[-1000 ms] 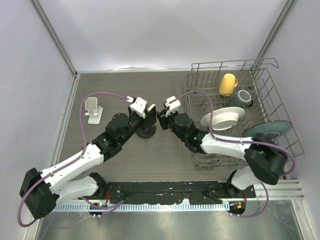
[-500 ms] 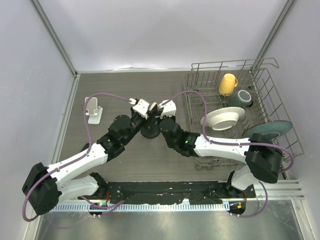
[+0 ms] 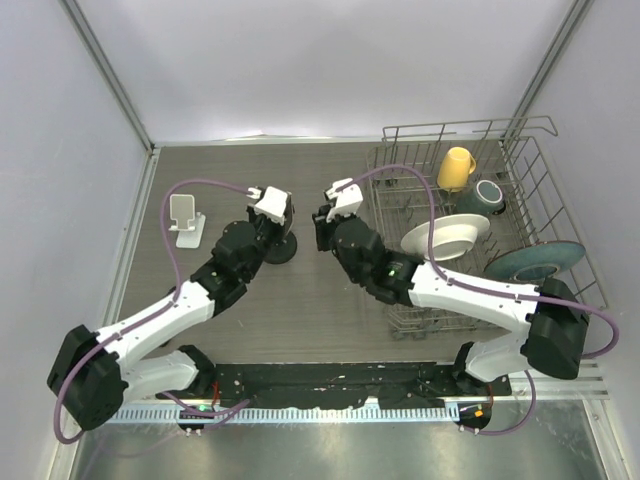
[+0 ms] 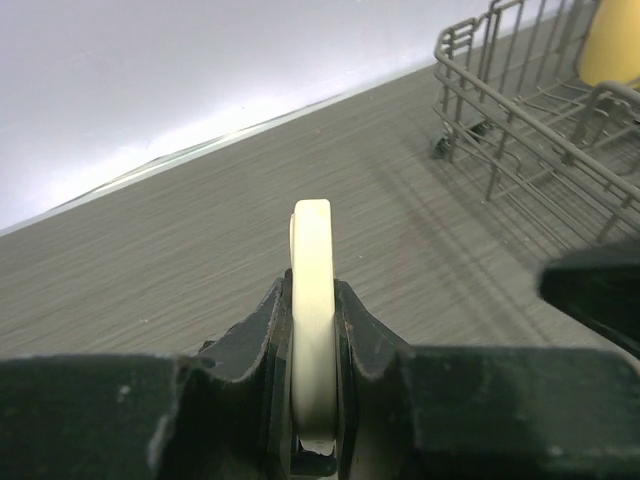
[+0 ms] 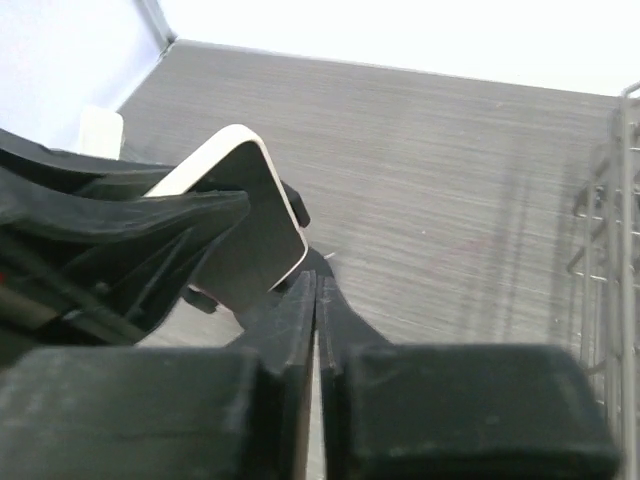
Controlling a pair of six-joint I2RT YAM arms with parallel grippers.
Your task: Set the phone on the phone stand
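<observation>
Grippers have split vs 0.5 s ago: they were nose-to-nose mid-table, now L gripper (image 4: 312,300) sits further left w/ the phone (image 4: 311,245), and R gripper (image 5: 314,285) has backed off toward the dish rack (image 3: 455,126). L jaws are clamped on the phone, narrow gap, pads on both flat faces. Phone is edge-on and upright in L wrist view, sticking out past the fingertips. R jaws are fully closed, pads touching, nothing between them. R tips are clear of the phone, a small gap between them. Phone is held above the table (image 3: 300,310), well apart from the phone stand (image 3: 185,218), which stands near the left wall. Open table btw L gripper and stand; rack's wire edge is near R gripper on its right. Phone: thin slab, rounded corners, cream rim, dark glossy face. Stand: white, angled back on flat base. Table: dark grey wood-grain. Rack: bare wire.
</observation>
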